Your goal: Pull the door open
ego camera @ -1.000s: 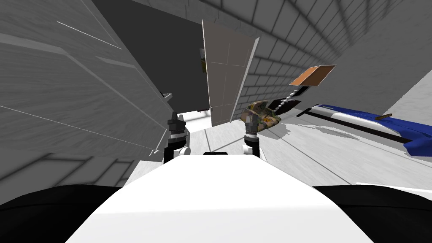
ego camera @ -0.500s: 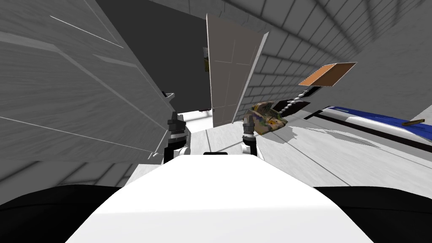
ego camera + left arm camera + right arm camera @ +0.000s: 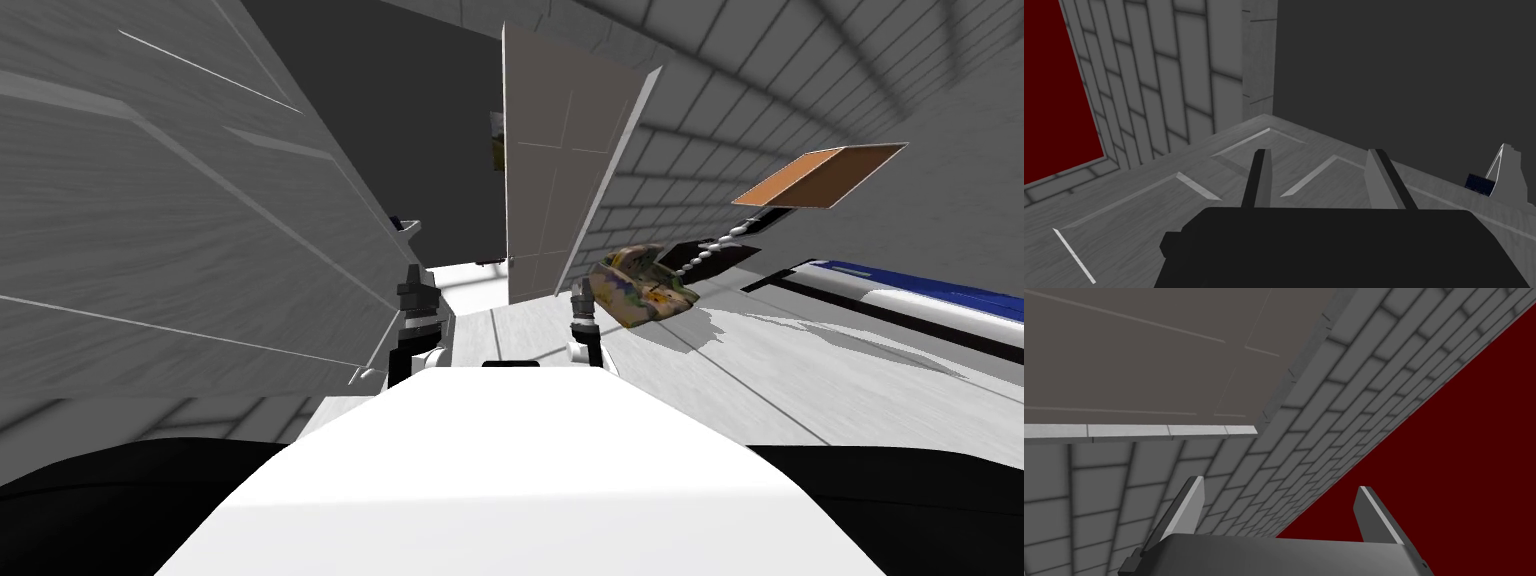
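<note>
A large grey panelled door [image 3: 180, 220] slants close along my left side. In the left wrist view its panels [image 3: 1174, 200] lie just beyond the open left gripper [image 3: 1319, 170], which holds nothing. That gripper [image 3: 415, 285] sits by the door's near edge in the head view. A second, brownish-grey door [image 3: 560, 190] stands ajar ahead, swung off a grey brick wall [image 3: 680, 130]. The right gripper [image 3: 582, 300] is below this door, open and empty [image 3: 1280, 498], with the door [image 3: 1149, 358] well beyond its fingertips.
A camouflage-patterned bag [image 3: 640, 285] lies on the pale floor right of the right gripper. An orange-brown flat board [image 3: 820, 175] on a beaded stalk and a blue-covered bed [image 3: 930, 300] lie further right. A small white piece with a dark blue part [image 3: 1496, 172] sticks out at the grey door's edge.
The whole head view has slid to the right, so I have turned left. The brownish door, bag and board sit further right. The left arm holds its pose; the right gripper has shifted slightly left.
</note>
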Available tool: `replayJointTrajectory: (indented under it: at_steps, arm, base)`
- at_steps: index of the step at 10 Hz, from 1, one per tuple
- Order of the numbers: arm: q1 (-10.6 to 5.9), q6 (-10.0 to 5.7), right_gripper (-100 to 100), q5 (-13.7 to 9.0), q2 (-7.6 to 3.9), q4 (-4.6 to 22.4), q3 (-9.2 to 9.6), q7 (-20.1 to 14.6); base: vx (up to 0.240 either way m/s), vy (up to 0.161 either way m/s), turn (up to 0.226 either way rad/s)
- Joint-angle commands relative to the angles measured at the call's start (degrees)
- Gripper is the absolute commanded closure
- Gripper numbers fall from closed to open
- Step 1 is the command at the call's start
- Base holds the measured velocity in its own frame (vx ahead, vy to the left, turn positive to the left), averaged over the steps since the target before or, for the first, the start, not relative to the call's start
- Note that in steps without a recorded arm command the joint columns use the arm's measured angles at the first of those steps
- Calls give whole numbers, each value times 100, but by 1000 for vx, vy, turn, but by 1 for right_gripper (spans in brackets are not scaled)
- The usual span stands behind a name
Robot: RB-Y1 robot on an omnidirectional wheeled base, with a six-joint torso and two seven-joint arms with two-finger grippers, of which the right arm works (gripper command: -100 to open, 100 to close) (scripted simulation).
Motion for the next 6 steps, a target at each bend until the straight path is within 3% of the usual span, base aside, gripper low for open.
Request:
replayJointTrajectory:
  at_steps: [1,6]
  arm:
    - [-106,-6,-100,-29,-25,241,4,-25]
    - [-442,-109,-100,-139,-112,1063,-9,-114]
  base:
    - [110,16,79]
    - [101,14,101]
